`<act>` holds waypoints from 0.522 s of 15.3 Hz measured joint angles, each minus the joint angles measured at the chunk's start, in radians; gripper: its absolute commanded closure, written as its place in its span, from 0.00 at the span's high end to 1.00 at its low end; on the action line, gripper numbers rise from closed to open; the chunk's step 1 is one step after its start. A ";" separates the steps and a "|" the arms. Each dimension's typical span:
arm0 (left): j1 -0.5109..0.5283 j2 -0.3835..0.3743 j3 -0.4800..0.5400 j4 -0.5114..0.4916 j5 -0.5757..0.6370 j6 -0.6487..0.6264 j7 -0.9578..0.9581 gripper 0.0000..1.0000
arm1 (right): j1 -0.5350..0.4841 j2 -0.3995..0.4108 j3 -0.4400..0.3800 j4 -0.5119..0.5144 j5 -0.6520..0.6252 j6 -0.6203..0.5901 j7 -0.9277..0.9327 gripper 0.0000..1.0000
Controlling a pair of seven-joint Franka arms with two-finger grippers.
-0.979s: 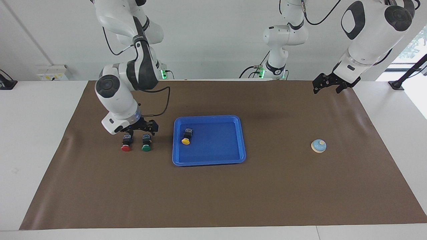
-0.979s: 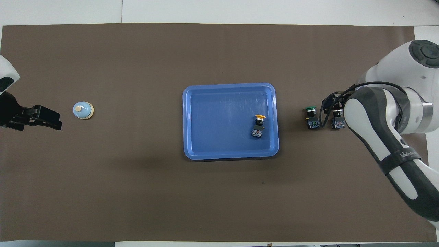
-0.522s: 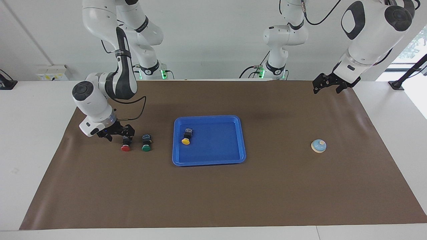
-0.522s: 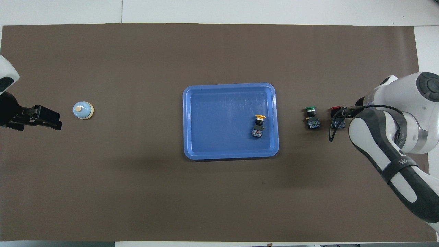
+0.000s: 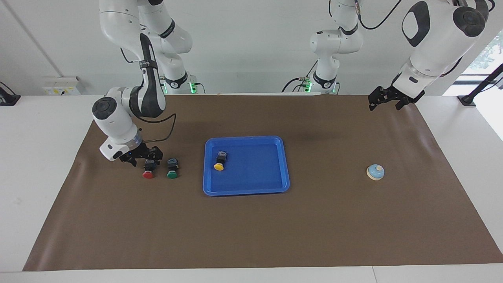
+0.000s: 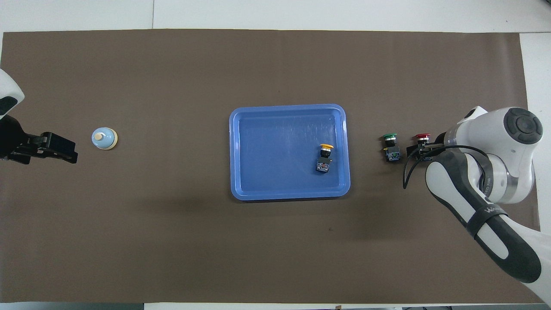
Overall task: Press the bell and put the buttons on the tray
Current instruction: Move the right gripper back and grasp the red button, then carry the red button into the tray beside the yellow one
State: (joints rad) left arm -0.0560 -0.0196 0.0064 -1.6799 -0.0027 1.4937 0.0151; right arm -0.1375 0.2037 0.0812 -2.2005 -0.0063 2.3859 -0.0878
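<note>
Facing view: right pincer [image 5: 144, 157], wide open, straddles the red button's [image 5: 148, 169] rigid black body; left pincer [image 5: 387, 100] waits open.

The only lettering shows in the overhead view: pale characters on the dark grey band of the white right robot arm [image 6: 484, 215], toward its own end of the surface from the shallow bright blue plastic tray [image 6: 289, 194]. They seem to begin "WA", but the rest cannot be made out. No other readable text, number or sign appears.
</note>
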 measured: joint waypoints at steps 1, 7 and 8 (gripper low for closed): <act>0.000 0.000 0.000 0.000 0.000 0.000 0.000 1.00 | 0.000 0.000 0.000 -0.008 0.000 0.007 0.000 0.07; 0.000 0.000 0.000 0.000 0.000 0.000 0.000 1.00 | 0.005 -0.010 0.003 0.012 0.000 -0.018 0.000 0.00; 0.000 0.000 0.000 0.000 0.000 0.000 0.000 1.00 | 0.015 -0.014 0.005 0.041 0.000 -0.063 0.000 0.00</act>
State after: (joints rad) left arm -0.0560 -0.0196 0.0066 -1.6799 -0.0027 1.4937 0.0151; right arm -0.1222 0.1898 0.0858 -2.1592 -0.0064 2.3233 -0.0874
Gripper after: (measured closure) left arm 0.000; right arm 0.590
